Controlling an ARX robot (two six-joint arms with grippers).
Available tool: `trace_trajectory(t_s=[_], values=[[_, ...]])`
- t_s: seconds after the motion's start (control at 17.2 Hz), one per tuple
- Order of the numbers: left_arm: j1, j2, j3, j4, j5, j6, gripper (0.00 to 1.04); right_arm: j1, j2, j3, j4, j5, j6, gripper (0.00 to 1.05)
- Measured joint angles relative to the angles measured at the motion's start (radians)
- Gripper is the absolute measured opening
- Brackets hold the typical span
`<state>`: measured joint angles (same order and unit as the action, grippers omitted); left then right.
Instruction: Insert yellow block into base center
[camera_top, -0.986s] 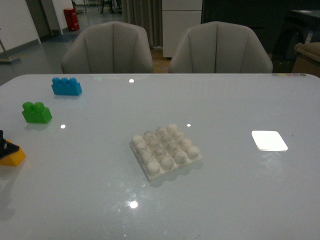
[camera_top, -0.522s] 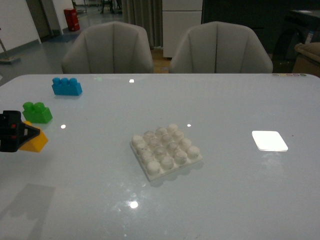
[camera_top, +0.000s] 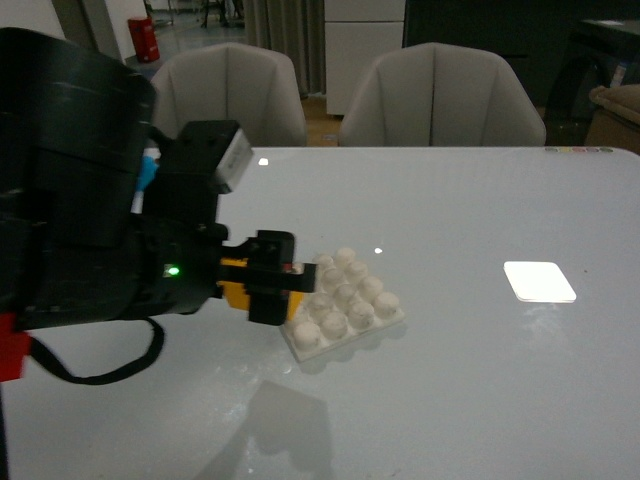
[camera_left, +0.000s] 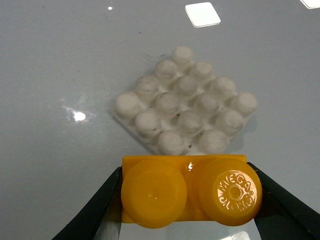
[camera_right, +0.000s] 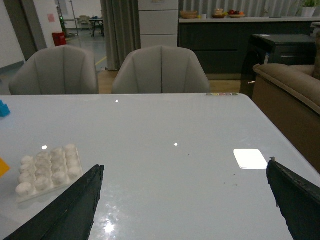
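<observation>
The yellow block (camera_left: 190, 192) has two round studs and is clamped between the black fingers (camera_left: 95, 215) of my left gripper (camera_left: 190, 200), which is shut on it. From the front, my left gripper (camera_top: 262, 285) holds the yellow block (camera_top: 233, 283) above the table, just off the left edge of the base (camera_top: 350, 300). The base (camera_left: 185, 107) is a white square plate of rounded studs with nothing on it. My right gripper (camera_right: 182, 200) hangs open over bare table, well to the right of the base (camera_right: 47, 167).
The bulky black left arm (camera_top: 80, 190) fills the left of the front view and hides most of the table there. A blue brick (camera_right: 2, 108) shows at the far left. A bright white patch (camera_top: 539, 281) lies on the right. Two chairs stand behind the table.
My left arm has swung in from the table's left edge toward the base, lifting the yellow block with it. It now covers the green and blue bricks in the front view.
</observation>
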<state>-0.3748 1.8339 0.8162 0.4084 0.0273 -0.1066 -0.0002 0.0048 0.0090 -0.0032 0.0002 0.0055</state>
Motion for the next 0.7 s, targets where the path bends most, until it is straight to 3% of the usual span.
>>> trace_trajectory(t_s=[0.23,0.7], values=[[-0.126,0.14,0.166,-0.044,-0.107,-0.097,0.63,0.0,0.0,0.0,0.0,0.0,0.0,0.98],[-0.17,0.318,0.392,-0.2,-0.277,-0.195,0.63,0.0,0.0,0.0,0.0,0.0,0.0,0.98]])
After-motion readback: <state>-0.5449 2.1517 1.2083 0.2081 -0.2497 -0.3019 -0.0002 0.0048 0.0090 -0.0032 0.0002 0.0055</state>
